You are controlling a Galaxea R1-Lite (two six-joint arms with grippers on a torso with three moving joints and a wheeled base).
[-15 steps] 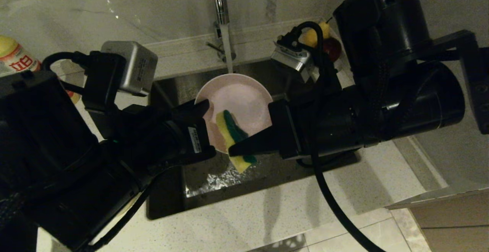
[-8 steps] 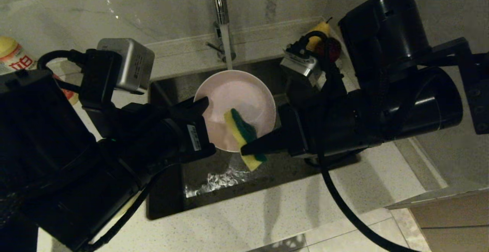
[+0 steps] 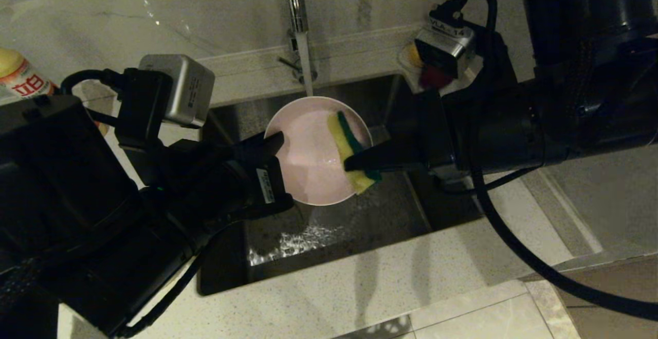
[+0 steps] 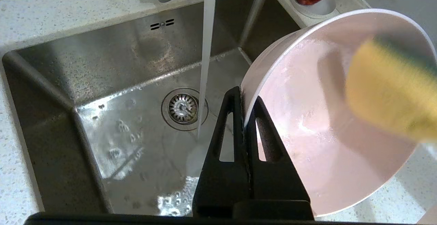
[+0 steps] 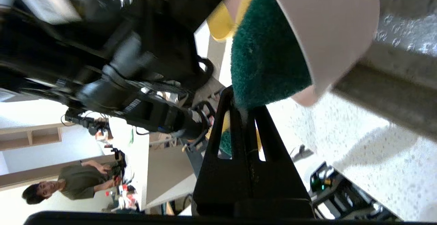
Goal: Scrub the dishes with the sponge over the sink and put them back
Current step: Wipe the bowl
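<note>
Sink scrub | left gripper [image 3: 275, 146] clamped on pink bowl [image 3: 308, 159] rim, tilted over sink [image 4: 102, 92], tap running | right gripper [image 3: 354, 163] pinching sponge [image 3: 350, 148], swept from bowl's near edge to far-right wall | scrub mid-stroke; put-back pending

Sponge [image 4: 389, 92] is motion-blurred and cut by the frame edge in left wrist view, bowl [image 5: 327, 27] cropped in right wrist view, fruit [image 3: 429, 74] mostly hidden behind right wrist camera.
</note>
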